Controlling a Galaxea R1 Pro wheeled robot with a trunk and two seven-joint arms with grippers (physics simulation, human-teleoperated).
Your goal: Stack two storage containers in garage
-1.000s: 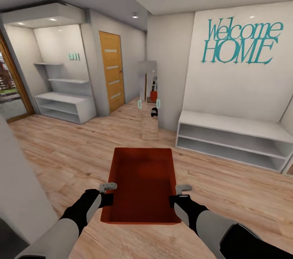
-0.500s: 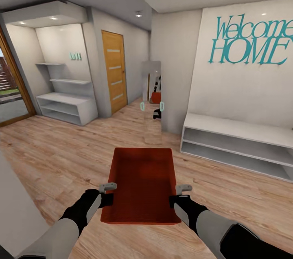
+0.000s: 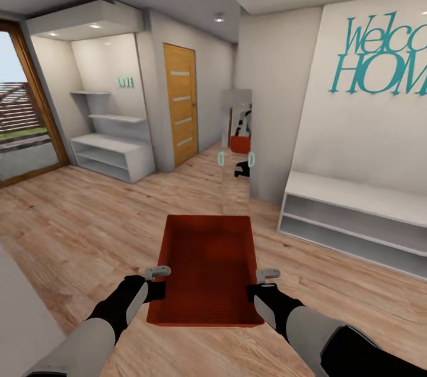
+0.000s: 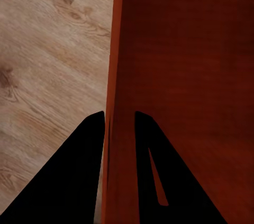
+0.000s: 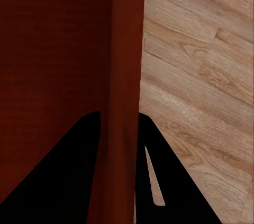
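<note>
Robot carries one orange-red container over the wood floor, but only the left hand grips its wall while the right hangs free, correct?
Not quite: the right hand also pinches a wall of the container, as the right wrist view shows. The left hand grips the opposite wall.

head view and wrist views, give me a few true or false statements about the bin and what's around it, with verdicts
1. Both tools grip the same storage container, one on each long wall. True: the left tool pinches the left wall and the right tool the right wall.
2. The container holds a stack of books. False: it is empty.
3. The floor under the container is dark concrete. False: it is light wood plank.
4. A wooden door stands closed ahead on the left. True.
5. The teal wall lettering is to the left of the door. False: it is on the wall at the right.
</note>
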